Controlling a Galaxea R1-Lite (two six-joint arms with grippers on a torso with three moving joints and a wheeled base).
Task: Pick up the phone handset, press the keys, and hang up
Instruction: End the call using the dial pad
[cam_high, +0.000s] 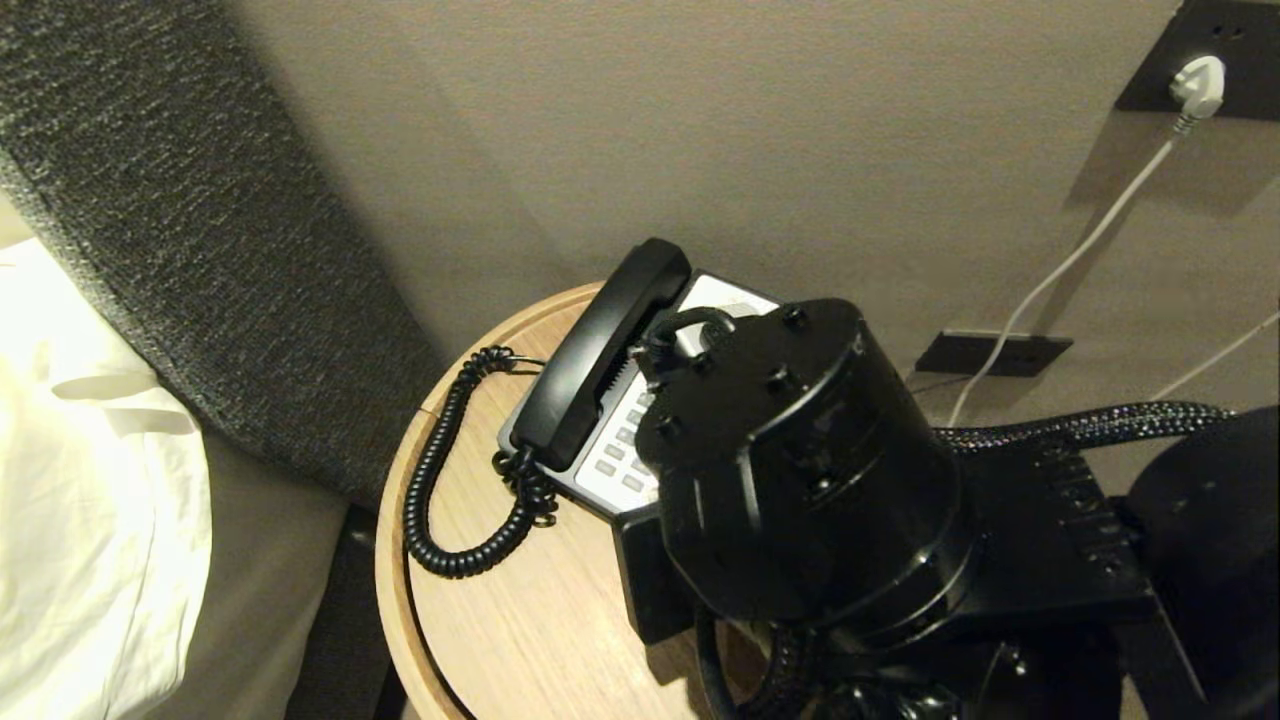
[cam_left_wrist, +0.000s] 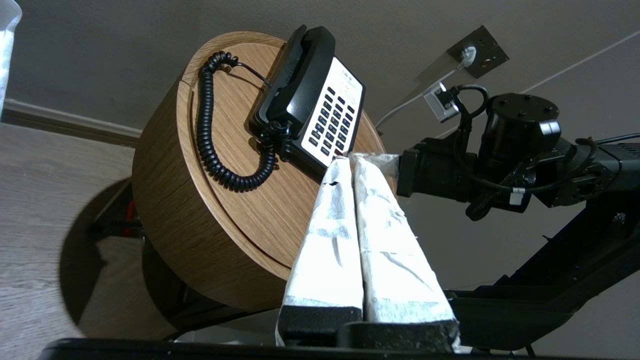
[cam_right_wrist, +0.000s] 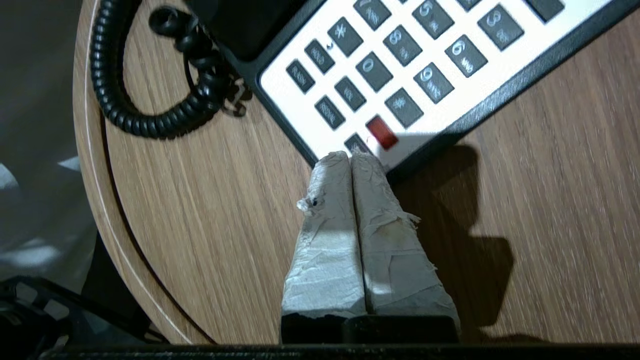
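Note:
The black phone handset (cam_high: 600, 350) (cam_left_wrist: 295, 75) lies in its cradle on the left side of the phone base, its coiled cord (cam_high: 440, 480) (cam_right_wrist: 125, 100) looping over the round wooden table (cam_high: 520, 620). Grey keys (cam_high: 620, 450) (cam_left_wrist: 332, 120) (cam_right_wrist: 390, 75) fill the white faceplate. My right arm (cam_high: 800, 470) hangs over the phone and hides much of the keypad in the head view. My right gripper (cam_right_wrist: 351, 156) is shut and empty, its taped tips at the near corner of the faceplate beside a red key (cam_right_wrist: 381, 132). My left gripper (cam_left_wrist: 348, 160) is shut and empty, held low, off the table's near side.
A grey padded headboard (cam_high: 180, 200) and white bedding (cam_high: 80, 450) stand left of the table. The wall behind holds a socket with a white plug (cam_high: 1198, 85) and its cable. Bare tabletop (cam_right_wrist: 550, 200) lies right of and in front of the phone.

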